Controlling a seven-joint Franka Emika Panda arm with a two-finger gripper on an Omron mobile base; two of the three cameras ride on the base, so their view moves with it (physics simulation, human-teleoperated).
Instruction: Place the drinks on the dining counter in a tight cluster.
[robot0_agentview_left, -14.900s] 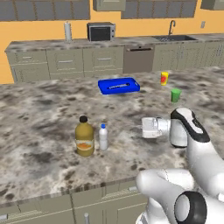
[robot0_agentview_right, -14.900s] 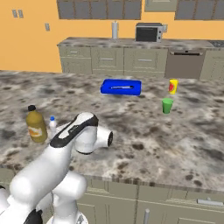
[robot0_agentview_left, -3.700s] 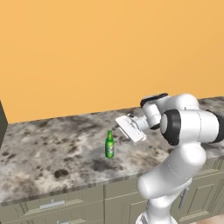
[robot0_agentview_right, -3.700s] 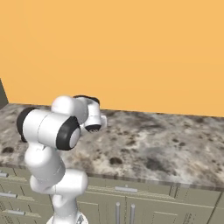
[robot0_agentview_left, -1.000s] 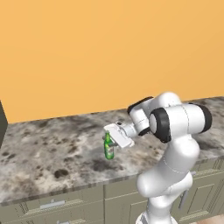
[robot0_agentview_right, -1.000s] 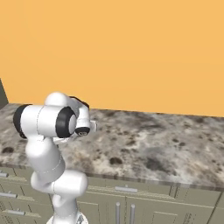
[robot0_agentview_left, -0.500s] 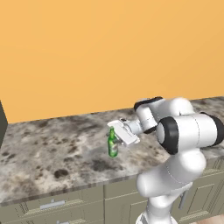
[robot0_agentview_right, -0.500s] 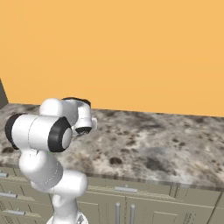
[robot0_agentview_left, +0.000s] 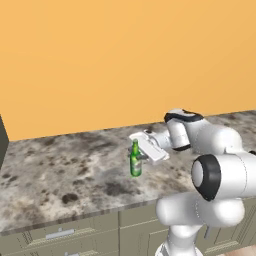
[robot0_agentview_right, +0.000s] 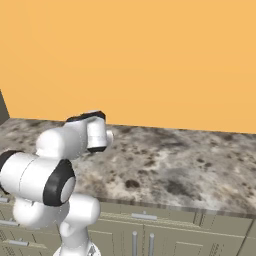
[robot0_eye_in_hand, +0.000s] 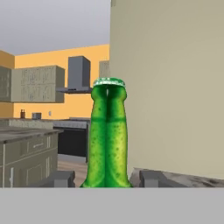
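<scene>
Left base view first: a slim green glass bottle (robot0_agentview_left: 135, 159) is held upright above a speckled grey-brown granite counter (robot0_agentview_left: 60, 170), a little back from the front edge and below a plain, flat orange wall (robot0_agentview_left: 100, 55). The bottle narrows to a long neck and carries a pale band of label at its middle; whatever is printed there is too small to read. The white arm reaches in from the right with its glossy rounded shells and dark joint rings, and the gripper (robot0_agentview_left: 138, 154) is level with the bottle's upper part, its flat white hand just beside the neck.

From the hand view the bottle's neck (robot0_eye_in_hand: 107, 135) fills the middle, bright and shiny with a faint mottled grain, topped by a crimped cap with a paler green rim. The two dark grey finger tips (robot0_eye_in_hand: 154, 178) sit low on either side of the neck, close against it, so the pincer looks clenched on the bottle. A smooth beige panel (robot0_eye_in_hand: 170, 87) rises to the right.

Below the stone top run olive-grey cabinet fronts (robot0_agentview_right: 165, 230) with thin metal bar handles (robot0_agentview_right: 145, 216). In the right base view the arm's bulky white elbow stands in front of the counter.
</scene>
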